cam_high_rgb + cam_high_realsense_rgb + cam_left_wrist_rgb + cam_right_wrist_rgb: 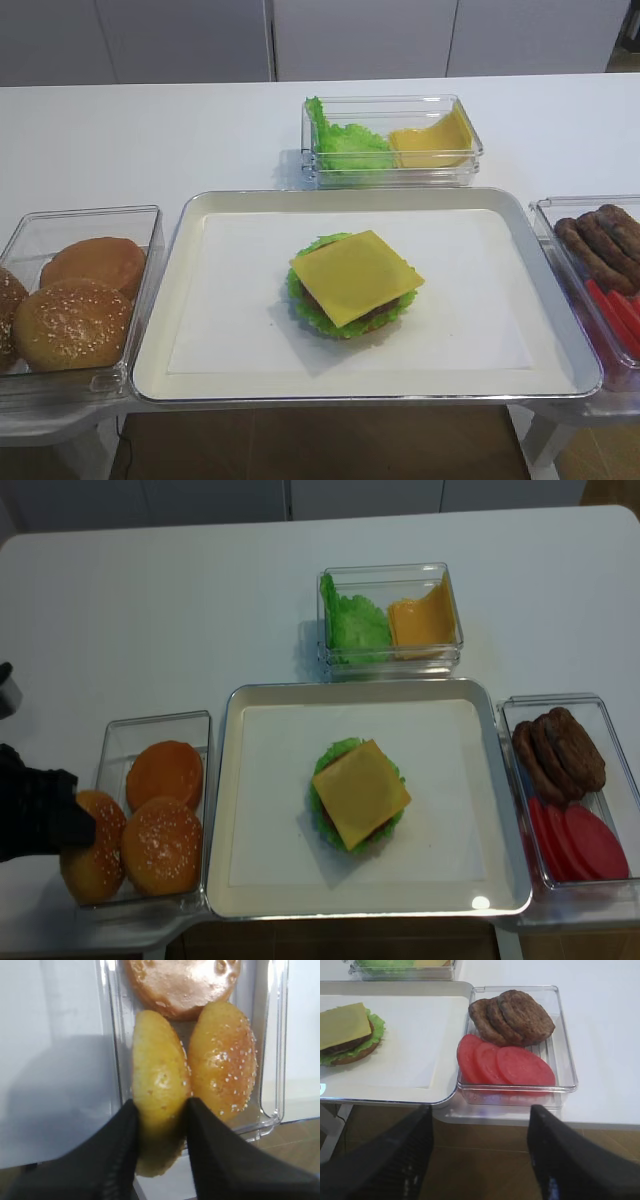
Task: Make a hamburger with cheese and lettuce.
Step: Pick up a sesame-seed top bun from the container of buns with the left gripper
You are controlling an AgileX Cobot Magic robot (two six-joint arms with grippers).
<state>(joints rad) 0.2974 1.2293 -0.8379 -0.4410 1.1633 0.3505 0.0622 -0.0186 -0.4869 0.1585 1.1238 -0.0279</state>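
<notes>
**Listener:** Where is the hamburger?

**Operator:** The hamburger (353, 285) sits mid-tray (190, 300) on the white tabletop (150, 130): a bottom bun, frilly lettuce (300, 300), a brown patty, and the square cheese (357, 276) on top. It has no top bun yet.

**Listener:** And your pincers?

**Operator:** My left pincer (160, 1115) is clamped on a sesame bun (160, 1100), standing on edge at the near end of the clear bun box (115, 735). My right pincer (480, 1125) hangs spread apart, holding nothing, just short of the box of patties (512, 1015) and tomato slices (507, 1065).

**Listener:** How will the bun handle?

**Operator:** I judge it light and rather soft, with a smooth crust that could slip. I hold it across its thickness near one end, so it may swing.

**Listener:** Anything in the way?

**Operator:** A second seeded bun (222, 1060) touches mine, a plain one (180, 985) lies beyond, and the box wall and tray rim stand between. A box of spare lettuce and cheese (392, 140) sits behind the tray.
</notes>
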